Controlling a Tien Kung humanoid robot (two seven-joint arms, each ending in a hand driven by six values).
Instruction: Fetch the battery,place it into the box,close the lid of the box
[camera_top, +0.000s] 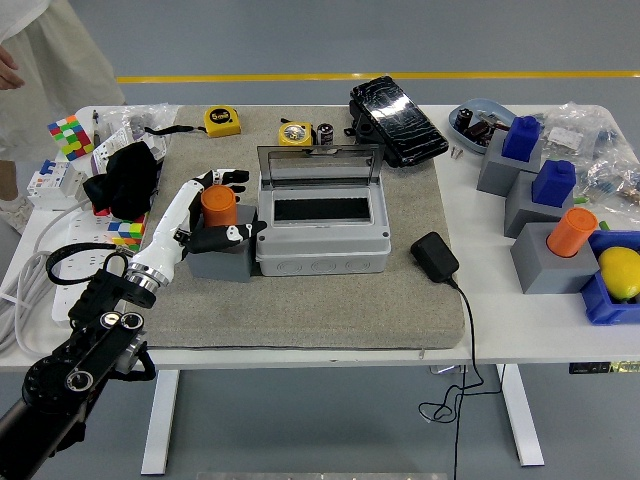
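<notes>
Head view, the only one available: the left hand reached in from the lower left over the grey mat and sat around the orange battery, which stood upright in a grey holder block just left of the box. The fingers curved behind the cylinder while the thumb lay across the front of the block; they looked part-closed round the battery, but whether they actually pressed on it could not be made out from this angle. The box was touching the holder block, its clear lid propped upright at the back and the dark slot open. The right hand was not in the picture. A person in light clothing stood at the far left corner of the tabletop, touching nothing on it. Judgement: the battery appears a rigid, smooth cylinder, probably light for its bulk and somewhat slippery, not fragile. Best hold would be on the exposed upper barrel, fingers opposite thumb, then a straight lift to clear the holder before moving right to the slot.
</notes>
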